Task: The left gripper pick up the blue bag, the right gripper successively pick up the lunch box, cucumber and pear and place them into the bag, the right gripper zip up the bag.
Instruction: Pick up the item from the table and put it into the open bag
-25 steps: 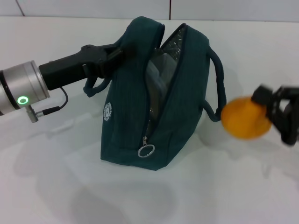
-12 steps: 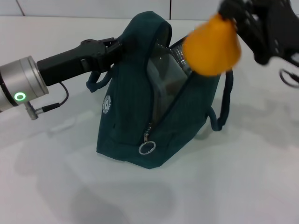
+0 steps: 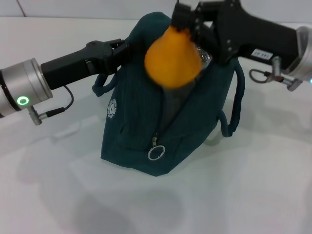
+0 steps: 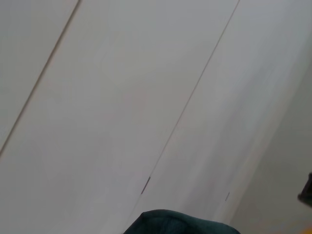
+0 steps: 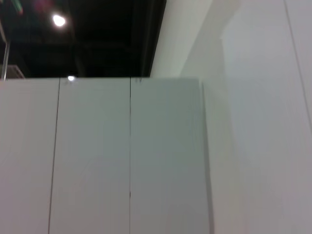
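Observation:
The dark blue bag (image 3: 141, 126) stands open on the white table, its zip ring (image 3: 155, 154) hanging at the front. My left gripper (image 3: 121, 48) is shut on the bag's upper left edge and holds it up; a bit of the bag's fabric (image 4: 180, 222) shows in the left wrist view. My right gripper (image 3: 187, 22) is shut on the orange-yellow pear (image 3: 173, 61) and holds it just over the bag's opening. Part of the lunch box shows in the opening; the cucumber is hidden from view.
The bag's right handle strap (image 3: 235, 105) hangs down its right side. The white table (image 3: 263, 185) spreads around the bag. The right wrist view shows only wall panels and a dark ceiling.
My right gripper has carried the pear from low at the right, up and leftward, to just over the bag's opening. The left gripper keeps its hold; the bag has shifted slightly.

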